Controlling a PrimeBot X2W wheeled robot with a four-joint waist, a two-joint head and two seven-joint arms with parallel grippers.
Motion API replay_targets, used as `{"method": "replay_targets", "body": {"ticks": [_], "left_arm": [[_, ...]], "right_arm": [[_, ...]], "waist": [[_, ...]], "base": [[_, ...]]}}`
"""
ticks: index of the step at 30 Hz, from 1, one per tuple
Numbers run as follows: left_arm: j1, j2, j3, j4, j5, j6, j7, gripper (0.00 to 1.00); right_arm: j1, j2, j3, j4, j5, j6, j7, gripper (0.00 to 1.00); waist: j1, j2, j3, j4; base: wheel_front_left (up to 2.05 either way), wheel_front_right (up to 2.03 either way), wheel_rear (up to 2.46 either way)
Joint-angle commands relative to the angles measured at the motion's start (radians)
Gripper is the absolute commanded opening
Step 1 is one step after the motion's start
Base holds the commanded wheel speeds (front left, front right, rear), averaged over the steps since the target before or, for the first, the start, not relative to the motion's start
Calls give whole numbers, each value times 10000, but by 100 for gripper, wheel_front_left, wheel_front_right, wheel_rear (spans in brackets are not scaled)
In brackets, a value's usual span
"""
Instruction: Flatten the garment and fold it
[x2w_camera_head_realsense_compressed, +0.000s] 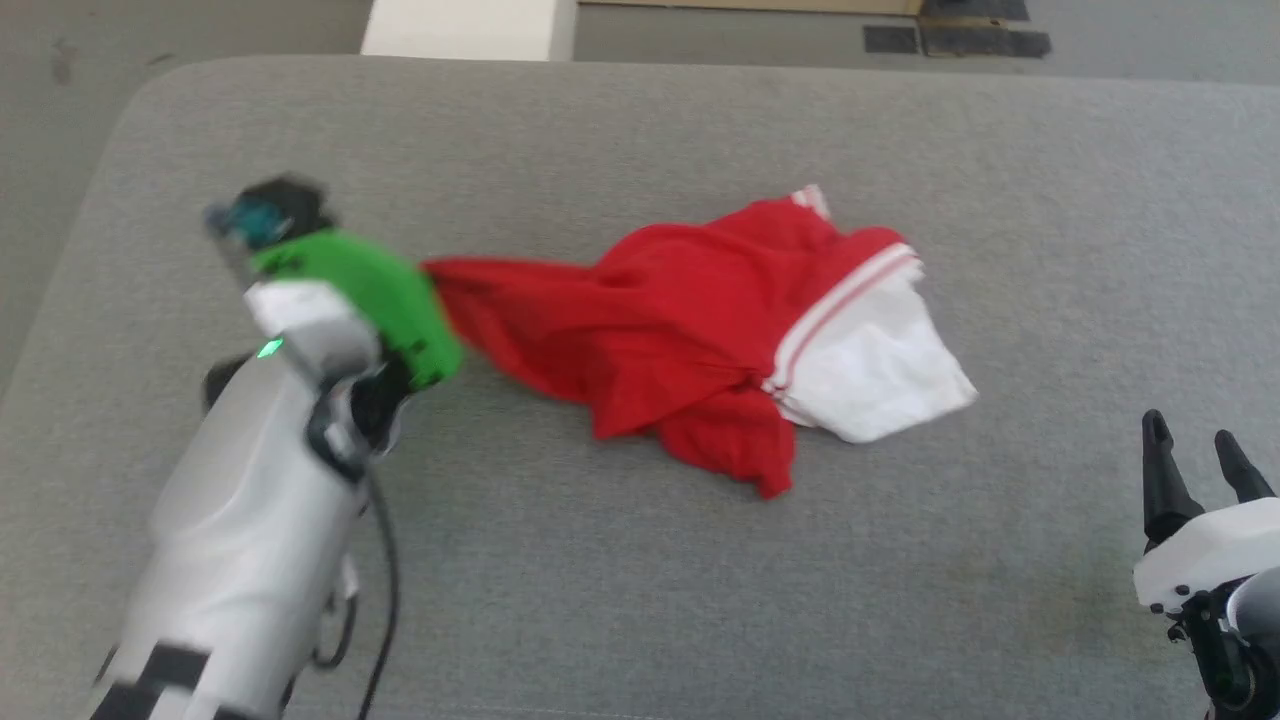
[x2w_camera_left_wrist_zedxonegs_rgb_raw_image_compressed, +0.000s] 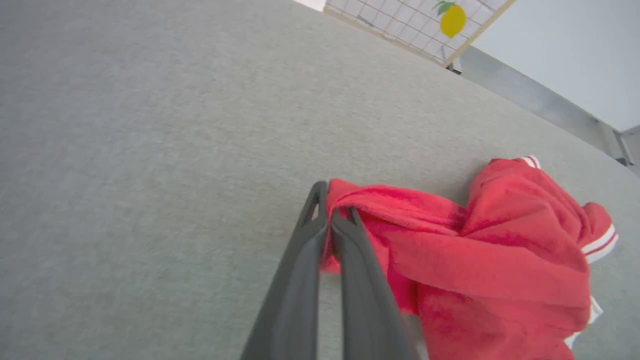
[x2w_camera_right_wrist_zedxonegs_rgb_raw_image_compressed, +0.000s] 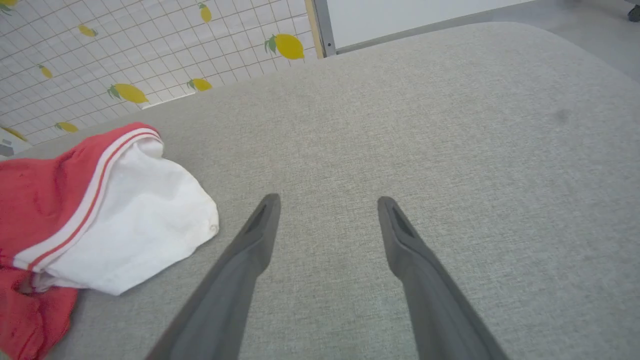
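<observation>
Head view: garment lengthwise left-right, tip pinched in left tool; right tool agape.

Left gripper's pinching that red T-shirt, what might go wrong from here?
1. The left gripper holds only a thin edge of the T-shirt; pulled, the fabric may slip free.
2. The right gripper stands open, apart from the white sleeve, so a one-sided pull may drag the crumpled heap across the gray surface instead of flattening it.
</observation>
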Motion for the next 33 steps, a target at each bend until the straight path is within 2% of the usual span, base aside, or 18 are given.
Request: {"method": "replay_targets", "body": {"ticks": [1, 4, 7, 11, 12, 13, 14, 18, 21, 24, 27, 33], "left_arm": [[637, 241, 248, -171, -194, 247, -96, 0], [1837, 550, 699, -607, -561, 692, -127, 0], [3093, 589, 914, -1119, -909, 965, -94, 0], [4159, 370, 1049, -1743, -1286, 1024, -192, 0], [4288, 328, 1095, -1892, -1348, 993, -269, 7], [4385, 340, 1160, -2087, -1339, 940, -461, 56], [4422, 359, 1242, -2268, -1311, 878, -690, 100], [4497, 566, 1764, -3296, -875, 606, -2306, 100], [4703, 947, 1943, -3961, -25, 405, -3819, 100], [5089, 1209, 1952, -4361, 938, 426, -5186, 100], [5500, 1211, 1937, -4648, 1765, 532, -5667, 100], [6169, 656, 2304, -5285, 3036, 609, -5793, 100]], "right_arm": [[123, 5, 35, -89, -54, -13, 26, 100], [173, 5, 121, -152, -36, -13, 98, 100], [183, 5, 209, -220, -16, -13, 175, 100], [204, 5, 201, -293, -39, -13, 222, 100], [207, 5, 203, -299, -41, -13, 233, 100], [209, 5, 216, -301, -53, -13, 247, 100], [207, 5, 231, -301, -63, -13, 259, 100], [184, 5, 298, -323, -88, -13, 264, 100], [168, 5, 389, -303, -74, -13, 259, 100], [208, 5, 458, -251, -35, -13, 216, 100], [270, 5, 504, -197, 6, -13, 168, 100], [304, 5, 550, -159, -20, -13, 227, 100]], "waist": [[-1, 0, -307, 445], [-1, 0, -310, 538], [-1, 0, -264, 585], [-1, 0, -246, 623], [-1, 0, -253, 625], [-1, 0, -276, 622], [-1, 0, -299, 612], [-1, 0, -431, 520], [-1, 0, -519, 404], [-1, 0, -597, 323], [-1, 0, -649, 286], [-1, 0, -628, 319]], "base": [[0, 0, 0], [0, 0, 0], [0, 0, 0], [0, 0, 0], [0, 0, 0], [0, 0, 0], [0, 0, 0], [0, 0, 0], [0, 0, 0], [0, 0, 0], [0, 0, 0], [0, 0, 0]]}}
